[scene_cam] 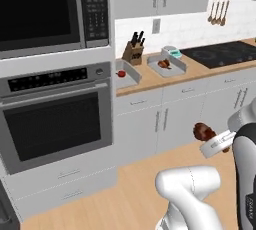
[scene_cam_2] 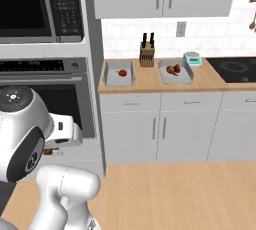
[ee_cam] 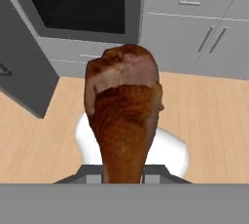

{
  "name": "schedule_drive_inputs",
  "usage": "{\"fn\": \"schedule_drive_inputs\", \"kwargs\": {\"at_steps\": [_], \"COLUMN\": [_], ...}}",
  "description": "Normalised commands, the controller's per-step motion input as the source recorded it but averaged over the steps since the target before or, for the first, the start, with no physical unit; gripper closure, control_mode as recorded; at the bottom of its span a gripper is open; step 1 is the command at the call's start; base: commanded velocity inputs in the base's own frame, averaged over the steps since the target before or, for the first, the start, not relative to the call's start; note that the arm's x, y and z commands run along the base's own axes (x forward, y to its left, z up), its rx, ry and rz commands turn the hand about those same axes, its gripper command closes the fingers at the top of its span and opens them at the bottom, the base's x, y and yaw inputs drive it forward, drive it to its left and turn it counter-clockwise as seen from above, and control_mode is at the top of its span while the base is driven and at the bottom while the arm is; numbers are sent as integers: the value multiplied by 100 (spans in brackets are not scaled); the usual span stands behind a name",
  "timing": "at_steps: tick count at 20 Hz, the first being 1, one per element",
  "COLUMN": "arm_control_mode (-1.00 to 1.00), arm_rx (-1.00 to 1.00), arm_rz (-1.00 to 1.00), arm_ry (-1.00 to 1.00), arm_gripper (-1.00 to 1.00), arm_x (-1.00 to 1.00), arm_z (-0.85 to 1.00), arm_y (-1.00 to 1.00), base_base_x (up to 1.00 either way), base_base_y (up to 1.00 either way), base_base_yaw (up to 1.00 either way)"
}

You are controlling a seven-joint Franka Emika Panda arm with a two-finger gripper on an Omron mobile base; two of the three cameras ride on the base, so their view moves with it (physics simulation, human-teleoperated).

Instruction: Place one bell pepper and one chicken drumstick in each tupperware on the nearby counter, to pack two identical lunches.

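Observation:
A brown chicken drumstick (ee_cam: 124,116) is held in my gripper (scene_cam: 210,137), which is shut on its thin end, low in front of the white cabinets and above the wooden floor. On the counter (scene_cam: 150,82) stand two grey tupperware trays. The left tupperware (scene_cam: 132,72) (scene_cam_2: 112,77) holds a red bell pepper (scene_cam: 121,73) (scene_cam_2: 122,72). In the right tupperware (scene_cam: 176,69) (scene_cam_2: 185,77) lies another drumstick (scene_cam: 164,64) (scene_cam_2: 173,69). In the right base view my own arm hides most of the held drumstick.
A knife block (scene_cam: 133,51) stands at the backsplash between the trays, and a small teal box (scene_cam: 172,51) sits behind the right one. A black cooktop (scene_cam: 225,54) lies further right. The wall oven (scene_cam: 55,114) and microwave stand to the left.

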Motion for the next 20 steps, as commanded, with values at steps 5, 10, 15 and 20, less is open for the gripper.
{"fn": "schedule_drive_inputs", "kwargs": {"at_steps": [5,10,15,20], "arm_control_mode": [100,100,100,100], "arm_rx": [0,0,0,0], "arm_rz": [0,0,0,0], "arm_ry": [0,0,0,0], "arm_gripper": [100,100,100,100], "arm_x": [0,0,0,0], "arm_z": [0,0,0,0], "arm_y": [0,0,0,0], "base_base_x": [100,100,100,100], "base_base_y": [-72,-73,-32,-30], "base_base_yaw": [0,-7,-47,-34]}}
